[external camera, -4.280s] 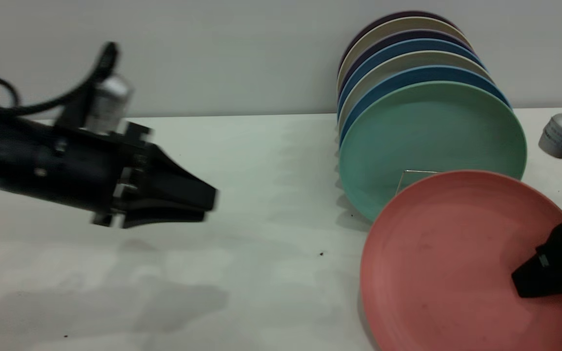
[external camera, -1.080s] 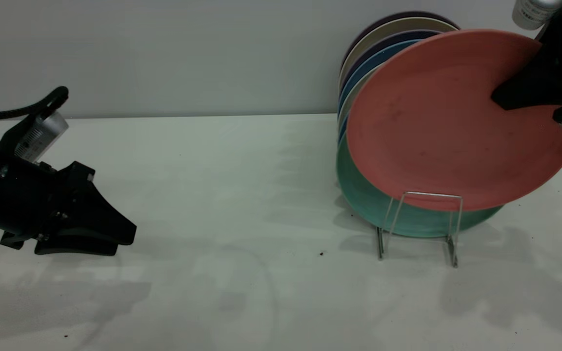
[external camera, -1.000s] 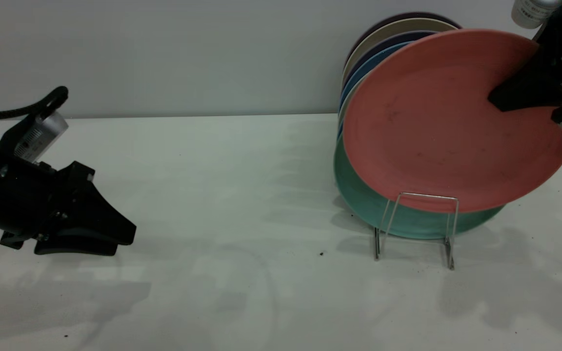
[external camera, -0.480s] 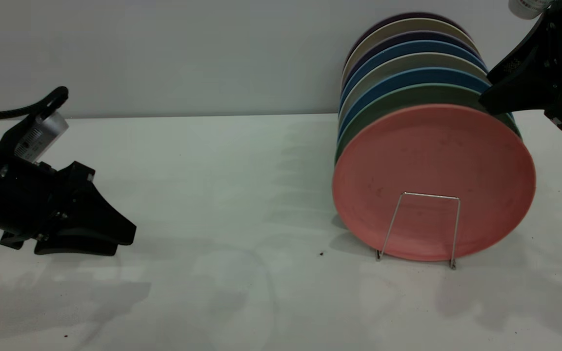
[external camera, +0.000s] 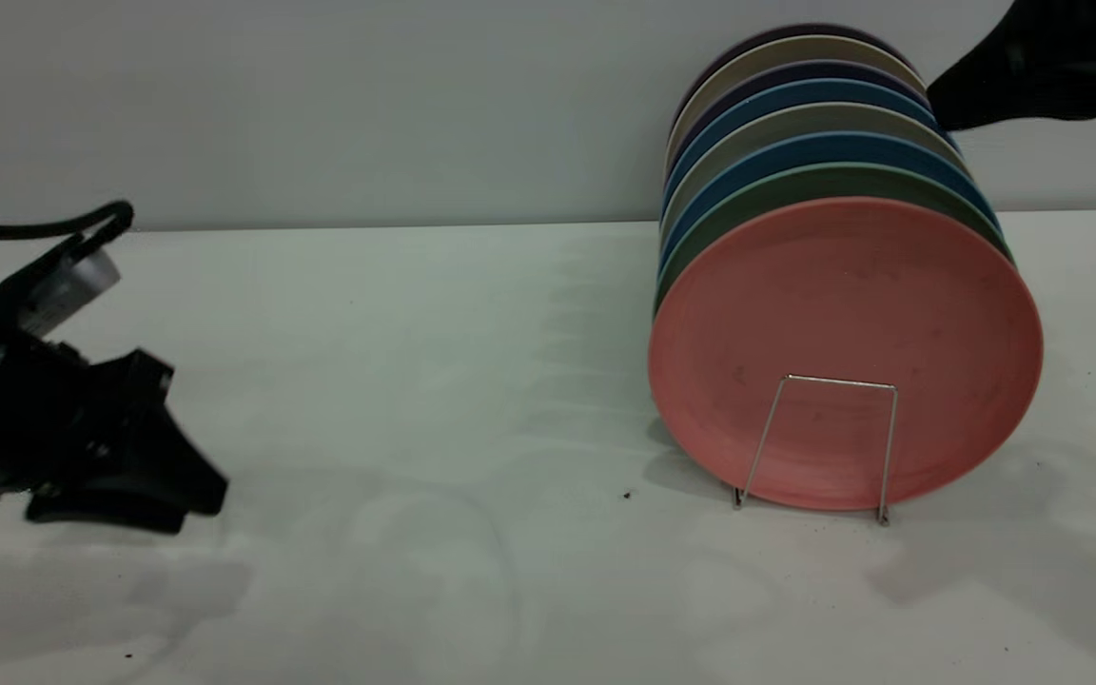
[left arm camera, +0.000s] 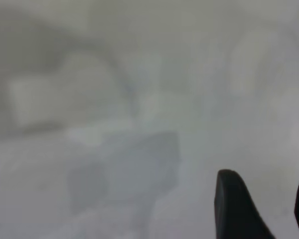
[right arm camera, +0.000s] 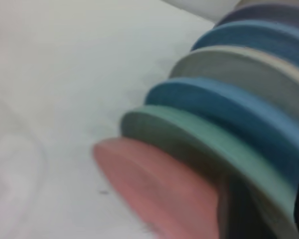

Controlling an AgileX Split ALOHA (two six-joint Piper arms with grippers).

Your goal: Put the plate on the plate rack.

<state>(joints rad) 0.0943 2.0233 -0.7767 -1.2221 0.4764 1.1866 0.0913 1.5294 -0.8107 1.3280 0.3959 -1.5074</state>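
The salmon-pink plate [external camera: 843, 323] stands upright on edge at the front of the row, behind the front wire loop of the silver plate rack [external camera: 838, 381]. It also shows in the right wrist view [right arm camera: 154, 184], edge-on. My right gripper [external camera: 948, 100] is open and empty, up in the air above and to the right of the row of plates, clear of the pink plate. My left gripper [external camera: 210, 495] is low over the table at the far left, open and empty [left arm camera: 266, 209].
Behind the pink plate stand a teal-green plate [external camera: 824, 176], blue plates [external camera: 814, 143] and several cream and dark ones, all leaning in the same rack against the back wall. A small dark speck [external camera: 626, 495] lies on the white table.
My right gripper let go of the pink plate, which dropped into the rack in front of the green plate; the gripper then rose up. My left gripper drew back left and lower.
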